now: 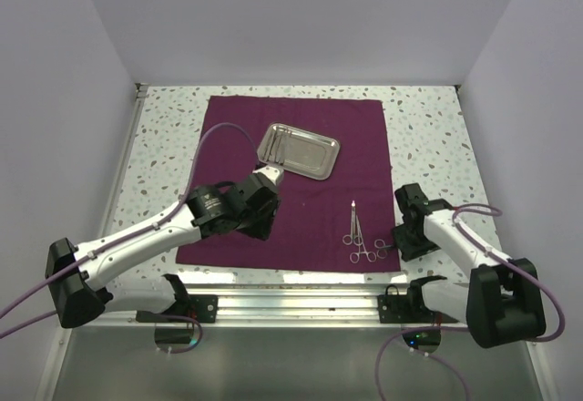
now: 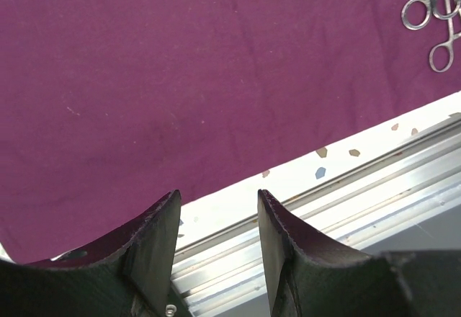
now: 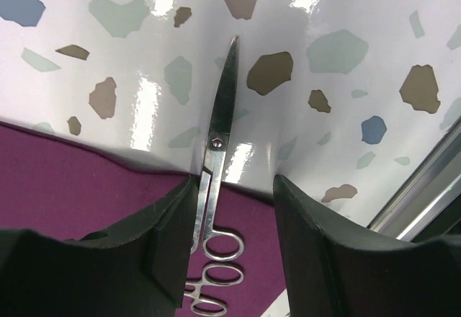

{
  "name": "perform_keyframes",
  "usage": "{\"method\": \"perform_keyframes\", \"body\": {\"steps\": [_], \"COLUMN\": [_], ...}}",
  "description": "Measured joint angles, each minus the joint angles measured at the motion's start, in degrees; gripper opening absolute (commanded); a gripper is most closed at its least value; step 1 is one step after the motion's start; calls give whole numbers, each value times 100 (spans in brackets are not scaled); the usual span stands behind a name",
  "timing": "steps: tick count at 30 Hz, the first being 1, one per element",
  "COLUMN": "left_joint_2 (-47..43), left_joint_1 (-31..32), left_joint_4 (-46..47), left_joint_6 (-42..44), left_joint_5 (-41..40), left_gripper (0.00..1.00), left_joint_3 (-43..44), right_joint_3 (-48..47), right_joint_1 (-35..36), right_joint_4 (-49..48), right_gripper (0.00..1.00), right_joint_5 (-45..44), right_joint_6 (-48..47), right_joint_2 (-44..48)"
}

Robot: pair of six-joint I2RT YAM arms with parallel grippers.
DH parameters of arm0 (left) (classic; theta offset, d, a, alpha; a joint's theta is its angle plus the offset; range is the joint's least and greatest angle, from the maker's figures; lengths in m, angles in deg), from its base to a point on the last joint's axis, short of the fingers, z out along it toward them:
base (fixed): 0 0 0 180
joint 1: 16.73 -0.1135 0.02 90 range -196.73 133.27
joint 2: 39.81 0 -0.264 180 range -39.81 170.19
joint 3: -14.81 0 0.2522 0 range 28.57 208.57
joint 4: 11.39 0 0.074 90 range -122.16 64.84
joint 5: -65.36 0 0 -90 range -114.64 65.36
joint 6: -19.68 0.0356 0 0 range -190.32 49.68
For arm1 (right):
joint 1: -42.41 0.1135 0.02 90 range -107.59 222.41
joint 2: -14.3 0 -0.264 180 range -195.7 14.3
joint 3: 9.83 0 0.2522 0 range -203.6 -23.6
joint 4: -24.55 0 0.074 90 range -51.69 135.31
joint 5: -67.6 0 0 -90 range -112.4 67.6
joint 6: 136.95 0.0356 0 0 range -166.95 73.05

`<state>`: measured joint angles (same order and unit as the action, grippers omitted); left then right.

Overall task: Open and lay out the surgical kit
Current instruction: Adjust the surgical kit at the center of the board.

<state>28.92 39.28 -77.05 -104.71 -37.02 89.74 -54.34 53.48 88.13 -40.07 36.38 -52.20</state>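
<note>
The maroon cloth wrap lies spread flat on the table. The shiny steel tray sits on its far middle with thin instruments in it. Ring-handled forceps lie on the cloth's near right part and show in the left wrist view. My left gripper is open and empty above the cloth's near edge. My right gripper is open over the cloth's right edge, its fingers either side of steel scissors; the blades lie on the table, the rings on the cloth.
The terrazzo tabletop surrounds the cloth. A metal rail runs along the near edge, also in the left wrist view. White walls enclose the left, far and right sides. More ring handles lie just left of the scissors.
</note>
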Motion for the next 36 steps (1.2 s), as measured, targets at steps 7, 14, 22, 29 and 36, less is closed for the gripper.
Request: {"method": "perform_keyframes", "body": {"steps": [7,14,22,29,36], "left_joint_2": [157,184,313,387,455], "left_joint_1": [-286,-614,-713,-730,-732], "left_joint_4": [48,105,170,286,485], "left_joint_6": [221,407,603,723,791], "left_joint_5": [127,275,387,476,581], "left_gripper": [51,51,50,50,49], "left_joint_3": [0,0,0,2,17], "right_joint_3": [-330,-636,-782,-1438,-2793], "right_joint_1": [-179,-219,-256,-271,-264], "right_joint_4": [-175,-219,-223,81,179], "right_gripper": [25,3,0,0,0], "right_joint_5": [138,190,216,-177,-348], "right_joint_6": [-37,-223,-422,-973,-1812], "right_joint_2": [-616,-1058,-1134,-938,-385]}}
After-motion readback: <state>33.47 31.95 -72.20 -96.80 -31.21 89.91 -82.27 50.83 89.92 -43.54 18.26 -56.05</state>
